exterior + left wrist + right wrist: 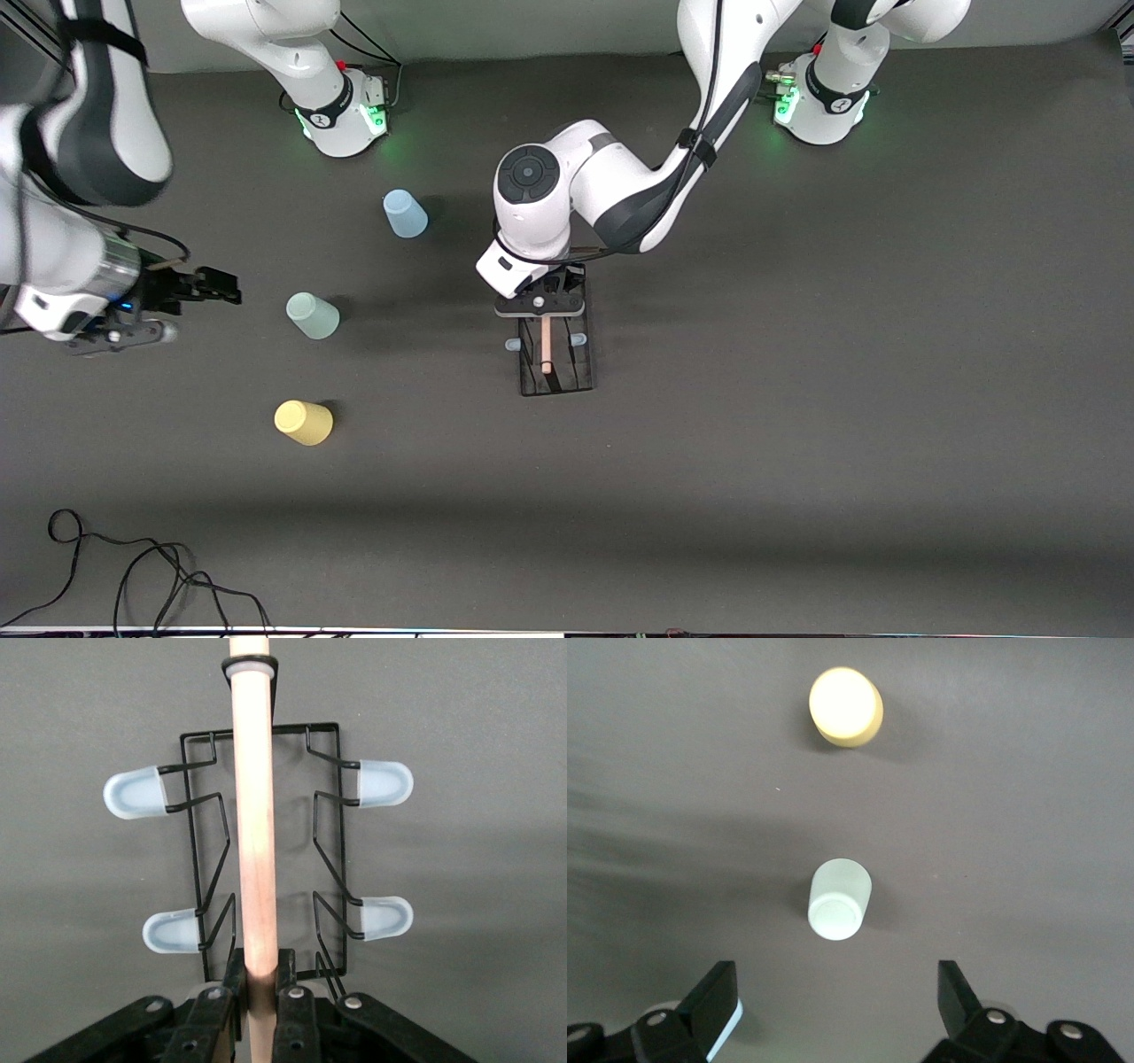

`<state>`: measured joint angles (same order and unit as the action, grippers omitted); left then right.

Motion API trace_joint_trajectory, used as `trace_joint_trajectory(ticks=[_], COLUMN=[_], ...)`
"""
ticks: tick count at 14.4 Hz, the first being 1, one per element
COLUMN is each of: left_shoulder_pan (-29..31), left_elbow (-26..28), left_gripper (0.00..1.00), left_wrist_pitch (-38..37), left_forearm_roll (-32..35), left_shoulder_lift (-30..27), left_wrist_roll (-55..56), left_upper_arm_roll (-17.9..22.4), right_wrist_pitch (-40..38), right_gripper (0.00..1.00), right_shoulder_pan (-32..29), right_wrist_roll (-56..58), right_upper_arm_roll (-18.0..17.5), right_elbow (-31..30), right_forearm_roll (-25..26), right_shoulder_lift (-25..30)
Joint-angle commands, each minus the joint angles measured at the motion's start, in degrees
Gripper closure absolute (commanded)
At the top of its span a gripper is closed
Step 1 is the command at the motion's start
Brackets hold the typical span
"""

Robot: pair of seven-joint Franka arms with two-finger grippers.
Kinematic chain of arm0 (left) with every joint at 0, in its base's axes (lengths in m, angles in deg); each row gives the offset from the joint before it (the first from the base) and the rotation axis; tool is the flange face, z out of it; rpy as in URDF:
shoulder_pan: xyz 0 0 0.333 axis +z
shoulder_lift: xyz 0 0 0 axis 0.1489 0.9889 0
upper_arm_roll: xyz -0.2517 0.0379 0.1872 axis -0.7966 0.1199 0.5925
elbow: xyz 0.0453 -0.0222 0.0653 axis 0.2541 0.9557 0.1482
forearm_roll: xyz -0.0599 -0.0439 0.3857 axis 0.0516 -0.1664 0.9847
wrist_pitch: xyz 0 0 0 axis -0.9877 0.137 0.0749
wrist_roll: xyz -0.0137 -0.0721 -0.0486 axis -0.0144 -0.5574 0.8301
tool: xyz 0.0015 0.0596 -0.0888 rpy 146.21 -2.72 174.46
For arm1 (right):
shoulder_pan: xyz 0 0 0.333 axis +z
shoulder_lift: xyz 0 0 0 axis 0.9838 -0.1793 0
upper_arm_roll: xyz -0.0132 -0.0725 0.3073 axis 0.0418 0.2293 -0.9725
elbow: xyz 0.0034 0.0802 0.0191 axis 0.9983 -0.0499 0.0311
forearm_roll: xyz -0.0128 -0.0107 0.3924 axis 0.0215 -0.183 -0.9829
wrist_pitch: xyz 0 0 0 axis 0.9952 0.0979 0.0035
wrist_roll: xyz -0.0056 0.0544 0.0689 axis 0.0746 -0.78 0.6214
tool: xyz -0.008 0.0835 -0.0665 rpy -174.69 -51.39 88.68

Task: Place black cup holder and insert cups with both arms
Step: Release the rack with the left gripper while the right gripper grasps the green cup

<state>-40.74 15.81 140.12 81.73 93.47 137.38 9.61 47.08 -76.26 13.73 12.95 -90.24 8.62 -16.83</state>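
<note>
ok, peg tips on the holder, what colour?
Pale translucent blue peg tips on the black cup holder; clearest in the left wrist view.

I find no legible text, label, brand, number or sign on anything before me. The small dark marks on my white arm bases [341, 115] are too indistinct to read as characters.

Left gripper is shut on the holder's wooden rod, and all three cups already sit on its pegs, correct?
Not quite. The left gripper is shut on the rod of the holder, but the front view shows the blue cup, green cup and yellow cup standing on the table; the pegs are bare.
</note>
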Motion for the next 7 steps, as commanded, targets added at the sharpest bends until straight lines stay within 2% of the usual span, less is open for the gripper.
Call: trace_joint_trajectory(ticks=[1, 3, 7], left_shoulder_pan=[-1.41, -1.50, -1.76], left_elbow=[-2.16, -2.33, -2.51], left_gripper=[1.00, 1.00, 1.00], left_wrist_pitch=[0.21, 1.34, 1.52], left_forearm_roll=[0.34, 0.17, 0.25], left_shoulder_lift=[1.77, 1.68, 1.85], left_wrist_roll=[1.21, 1.47, 1.38], left_upper_arm_roll=[1.08, 1.08, 0.73], right_wrist_pitch=[11.25, 18.22, 23.94], right_gripper=[0.00, 0.00, 0.00], right_shoulder_pan=[0.19, 0.19, -1.04], right_wrist_roll=[-0.46, -0.72, -0.02], right_upper_arm_roll=[0.35, 0.44, 0.53], right_elbow=[-10.60, -14.50, -15.04], right_forearm_roll=[1.59, 1.59, 0.88], right_shoulder_lift=[1.41, -0.77, -9.21])
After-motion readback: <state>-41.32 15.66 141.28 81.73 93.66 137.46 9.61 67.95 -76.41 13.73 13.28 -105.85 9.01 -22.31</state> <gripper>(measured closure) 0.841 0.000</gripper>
